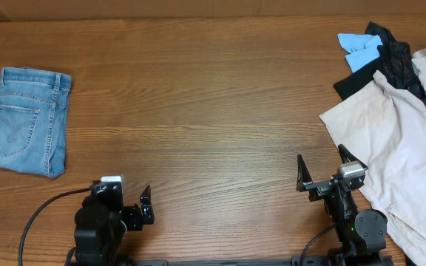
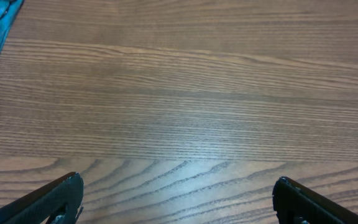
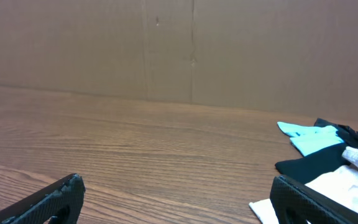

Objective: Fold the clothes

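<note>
Wooden counter (image 1: 213,96) spans everything. A beige garment (image 1: 398,148) sprawls at the right. The jeans (image 1: 26,118) lie at the left, seemingly already folded small. Denim looks soft, weighty and not slippery, best pinched at the waistband or a thick seam. Black garment (image 1: 361,81) and blue cloth (image 1: 361,48) sit far right. Left tool (image 2: 176,190) and right tool (image 1: 322,164) gape wide, empty. No containers.

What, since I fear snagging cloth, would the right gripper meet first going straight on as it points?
Probably nothing near: ahead of the right gripper lies bare table up to the back wall. The beige garment sits just right of that line.
</note>
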Controlling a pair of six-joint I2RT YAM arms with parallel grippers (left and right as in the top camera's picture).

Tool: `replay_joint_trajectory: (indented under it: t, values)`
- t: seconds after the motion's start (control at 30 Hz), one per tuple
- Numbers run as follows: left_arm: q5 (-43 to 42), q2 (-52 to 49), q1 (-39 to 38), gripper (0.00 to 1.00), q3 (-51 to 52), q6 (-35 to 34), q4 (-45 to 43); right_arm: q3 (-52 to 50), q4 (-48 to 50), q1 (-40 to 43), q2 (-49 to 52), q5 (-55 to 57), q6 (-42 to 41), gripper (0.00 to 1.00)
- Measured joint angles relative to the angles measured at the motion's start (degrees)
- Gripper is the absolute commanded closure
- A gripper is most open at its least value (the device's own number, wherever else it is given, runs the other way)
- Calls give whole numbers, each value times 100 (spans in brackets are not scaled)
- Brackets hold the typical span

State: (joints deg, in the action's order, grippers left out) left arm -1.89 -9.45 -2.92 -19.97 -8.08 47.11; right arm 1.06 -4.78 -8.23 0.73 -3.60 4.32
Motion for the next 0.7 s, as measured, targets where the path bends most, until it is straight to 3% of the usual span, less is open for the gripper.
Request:
replay_joint_trajectory:
  t: [0.4, 0.5, 0.7]
  values:
    - [391, 564, -59, 0, 11, 9, -297, 0, -2, 0, 0, 2, -2, 0]
    - [540, 584, -210, 0, 46, 57, -918, -2, -2, 0, 0, 0, 2, 0]
    - [629, 599, -310, 0, 365, 162, -3034, -2, 2, -2, 0, 2, 0, 0]
